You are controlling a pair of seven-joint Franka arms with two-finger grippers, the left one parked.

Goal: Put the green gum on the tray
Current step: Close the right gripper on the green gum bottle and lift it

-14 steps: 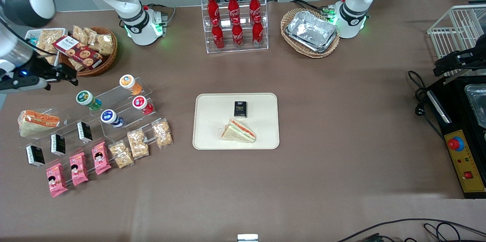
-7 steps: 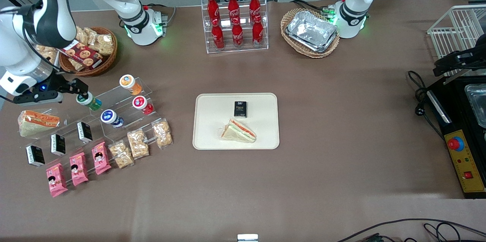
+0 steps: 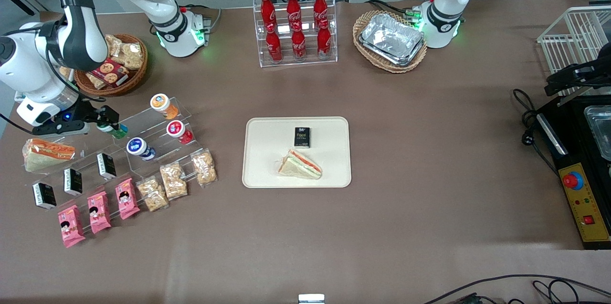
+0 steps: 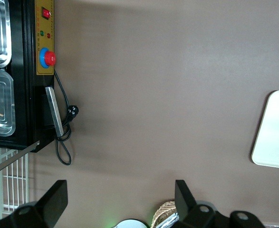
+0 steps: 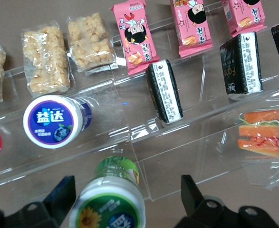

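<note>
The green gum (image 3: 117,129), a green bottle with a white lid and green label, lies on the clear stepped stand (image 3: 143,125) toward the working arm's end of the table. My right gripper (image 3: 104,120) is at its lid end. In the right wrist view the gum (image 5: 111,199) lies between the two spread black fingers (image 5: 63,192) of the gripper (image 5: 126,189), closer to one of them; the gripper is open. The cream tray (image 3: 267,170) lies mid-table and holds a sandwich (image 3: 300,164) and a black packet (image 3: 302,137). Its corner shows in the left wrist view (image 4: 277,133).
Blue (image 3: 138,146), red (image 3: 177,131) and orange (image 3: 161,102) gum bottles sit on the same stand beside the green one. Black packets, pink snacks and rice crackers line the lower steps. A wrapped sandwich (image 3: 47,152) lies nearby. A snack basket (image 3: 114,63) stands close to the arm.
My right arm has moved down toward the stand, and the gripper has come over the green gum's lid. The gum itself has not moved.
</note>
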